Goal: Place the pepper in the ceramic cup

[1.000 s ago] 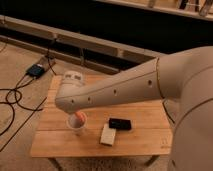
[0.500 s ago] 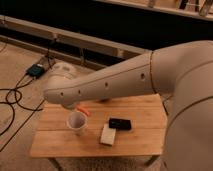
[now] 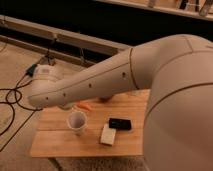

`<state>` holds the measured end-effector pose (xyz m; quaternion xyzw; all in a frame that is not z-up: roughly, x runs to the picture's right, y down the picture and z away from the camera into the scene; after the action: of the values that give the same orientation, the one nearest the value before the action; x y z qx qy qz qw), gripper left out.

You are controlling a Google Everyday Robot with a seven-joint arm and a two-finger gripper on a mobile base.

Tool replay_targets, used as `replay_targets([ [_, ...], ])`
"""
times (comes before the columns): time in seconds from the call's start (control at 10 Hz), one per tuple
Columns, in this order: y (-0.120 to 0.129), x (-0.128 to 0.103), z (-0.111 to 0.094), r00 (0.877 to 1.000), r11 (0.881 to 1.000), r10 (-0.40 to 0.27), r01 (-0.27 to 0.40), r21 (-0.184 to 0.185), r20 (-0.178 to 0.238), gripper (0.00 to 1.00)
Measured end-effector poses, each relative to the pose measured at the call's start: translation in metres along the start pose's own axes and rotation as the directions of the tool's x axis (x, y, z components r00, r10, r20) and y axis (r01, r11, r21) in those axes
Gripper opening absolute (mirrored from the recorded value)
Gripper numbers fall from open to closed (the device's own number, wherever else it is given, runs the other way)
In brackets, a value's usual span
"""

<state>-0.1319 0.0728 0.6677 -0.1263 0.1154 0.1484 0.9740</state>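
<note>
Camera view, read from the near side outward. The robot's large white arm (image 3: 125, 75) fills the right foreground and reaches leftward over the light wooden table (image 3: 60, 146).

Nearest on the tabletop is a small cream rectangular block (image 3: 107, 135). Just behind it lies a flat black rectangular device (image 3: 120, 124).

To their left stands the plain white ceramic cup (image 3: 76, 121), upright with its mouth open to the camera. Nothing orange shows inside it.

The small orange-red pepper (image 3: 85, 106) hangs from the gripper just beyond the cup's rim, toward the back. It is close to the cup but apart from it, and the gripper is holding it.

A dark reddish object (image 3: 105, 100) shows further right under the arm. It is too hidden to identify.

The gripper (image 3: 64, 105) is at the arm's far-left end, well above the rear left part of the table. It sits just left of the pepper and behind the cup. The wrist housing covers most of it, so I cannot tell whether it is apart or together.

Beyond the table, dark cables (image 3: 12, 95) trail across the floor.

Assessment: the pepper is already grasped and lifted. The pepper has yet to be carried the short way forward and released into the cup. The arm appears to be positioning the pepper for the cup, with little room between pepper and cup rim.
</note>
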Motion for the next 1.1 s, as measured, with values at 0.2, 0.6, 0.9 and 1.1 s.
replay_targets([
  [0.2,0.001,0.004,-0.003,0.996,0.997,-0.07,0.072,0.037,-0.047,0.0],
  [0.6,0.012,0.014,-0.009,0.97,0.975,-0.203,0.212,0.058,-0.133,0.0],
  [0.9,0.03,0.023,-0.007,0.939,0.955,-0.287,0.296,0.023,-0.191,0.0],
  [1.1,0.039,0.029,-0.003,0.922,0.945,-0.321,0.328,-0.006,-0.218,0.0],
])
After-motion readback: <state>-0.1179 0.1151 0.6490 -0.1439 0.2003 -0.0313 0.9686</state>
